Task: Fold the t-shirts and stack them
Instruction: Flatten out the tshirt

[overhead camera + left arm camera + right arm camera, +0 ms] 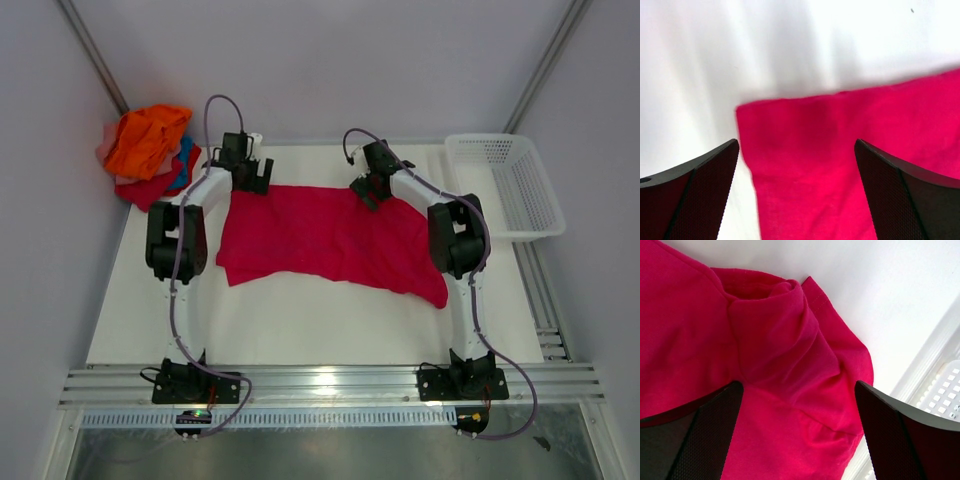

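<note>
A crimson t-shirt (320, 240) lies spread on the white table. My left gripper (250, 180) is open above its far left corner (805, 150), jaws wide, holding nothing. My right gripper (368, 188) is open above the far right edge, where the cloth is bunched into a fold (785, 350). A pile of other t-shirts, orange (148, 138) on top with red, blue and pale pink beneath, sits at the far left corner.
A white plastic mesh basket (505, 185) stands at the far right, its rim also showing in the right wrist view (945, 390). Metal rails run along the table's near edge (330, 385).
</note>
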